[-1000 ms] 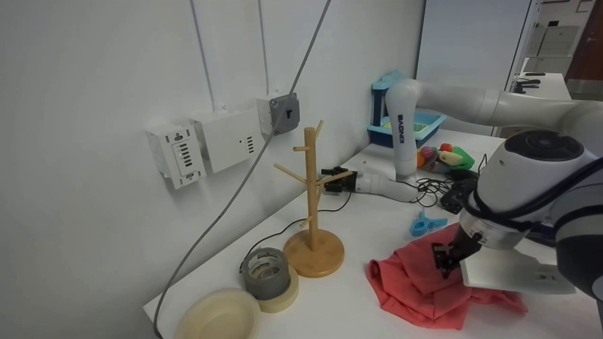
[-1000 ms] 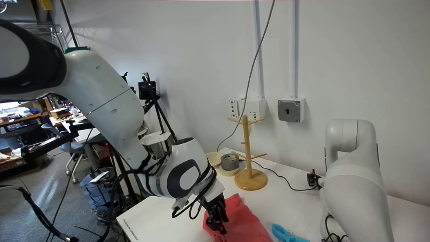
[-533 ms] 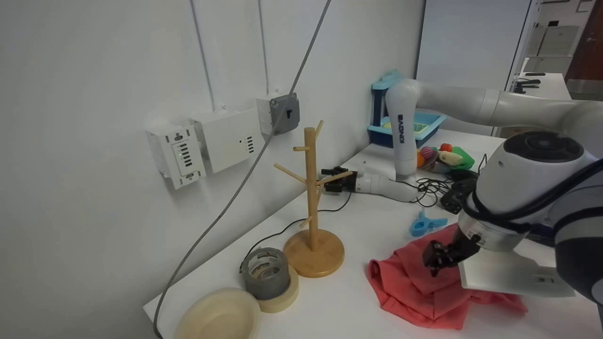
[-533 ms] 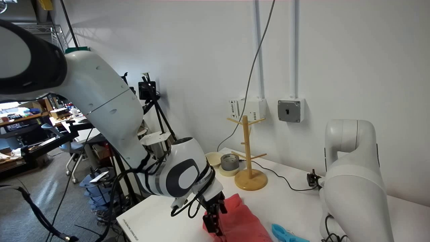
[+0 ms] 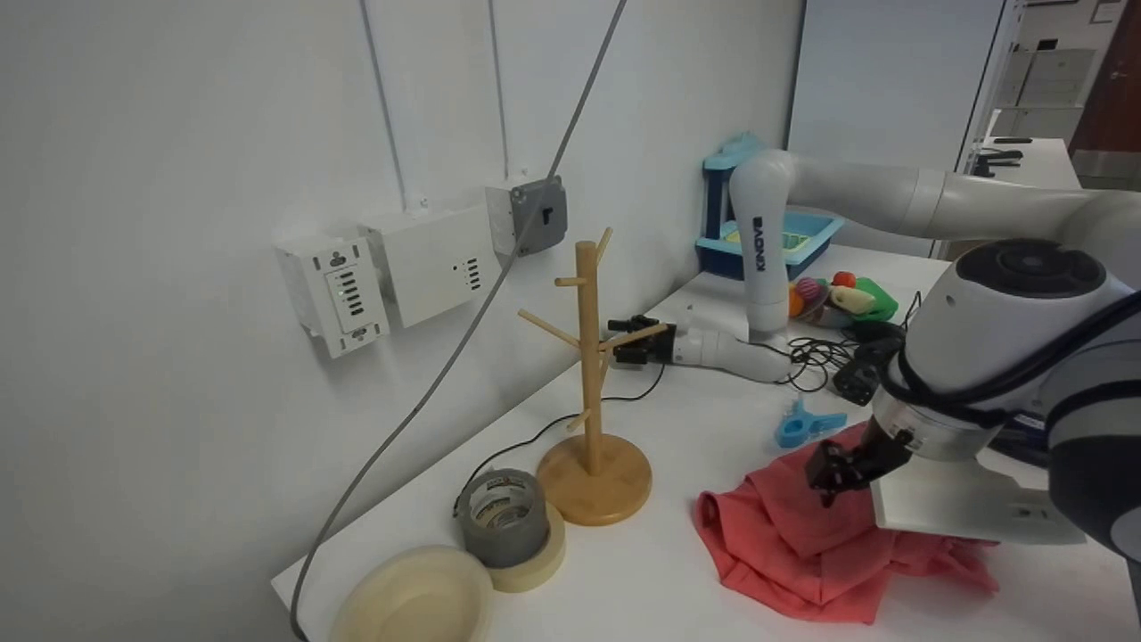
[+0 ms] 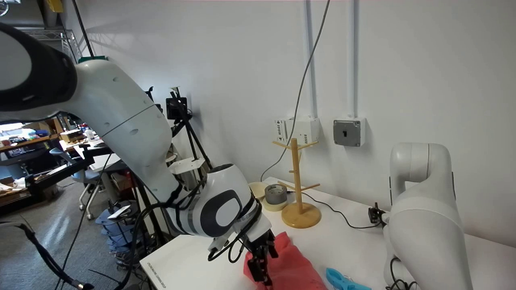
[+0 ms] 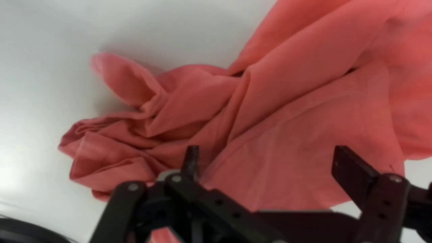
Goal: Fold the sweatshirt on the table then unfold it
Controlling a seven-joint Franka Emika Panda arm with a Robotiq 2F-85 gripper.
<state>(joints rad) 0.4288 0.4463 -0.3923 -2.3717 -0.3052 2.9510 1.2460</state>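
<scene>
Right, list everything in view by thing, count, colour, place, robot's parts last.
table: one, white, along wall
sweatshirt: one, coral, crumpled on table
stand: one, brown, on table
tape rolls: two, grey atop cream, beside stand
bowl: one, cream, beside tape rolls
clip: one, blue, beside sweatshirt
toys: several, mixed colours, beside second arm
tub: one, blue, behind second arm
second arm: one, white, over table
boxes: three, white and grey, on wall
hanging cable: one, grey, before wall
robot arm: one, white, over table
fingers: two, black, open over sweatshirt
</scene>
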